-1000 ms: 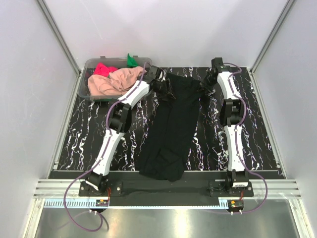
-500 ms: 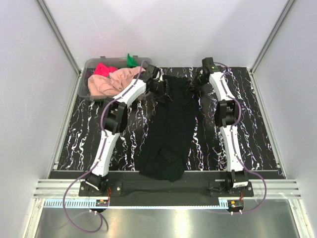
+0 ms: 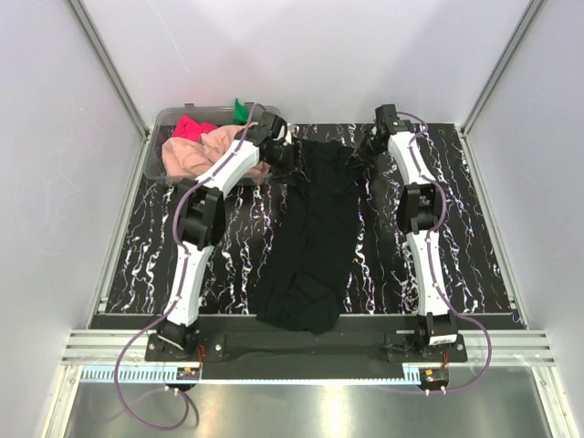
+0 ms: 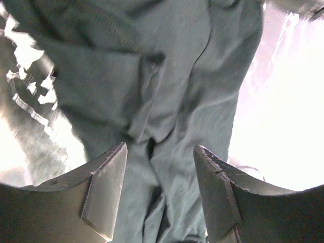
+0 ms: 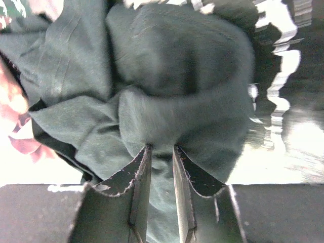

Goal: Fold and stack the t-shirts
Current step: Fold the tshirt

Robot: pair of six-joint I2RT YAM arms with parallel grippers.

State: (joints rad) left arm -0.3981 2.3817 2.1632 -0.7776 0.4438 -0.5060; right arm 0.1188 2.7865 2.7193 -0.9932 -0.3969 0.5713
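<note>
I see the left gripper (image 4: pixel 161 147) open over the far end of the black t-shirt (image 3: pixel 315 233); the right gripper (image 5: pixel 161 148) is there too, its grip I cannot tell.

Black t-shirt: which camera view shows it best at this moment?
Top external: the black t-shirt lies full length down the middle of the table, most of its outline visible. Both wrist views show only close-up bunched folds of its far end, filling most of the frame.
</note>
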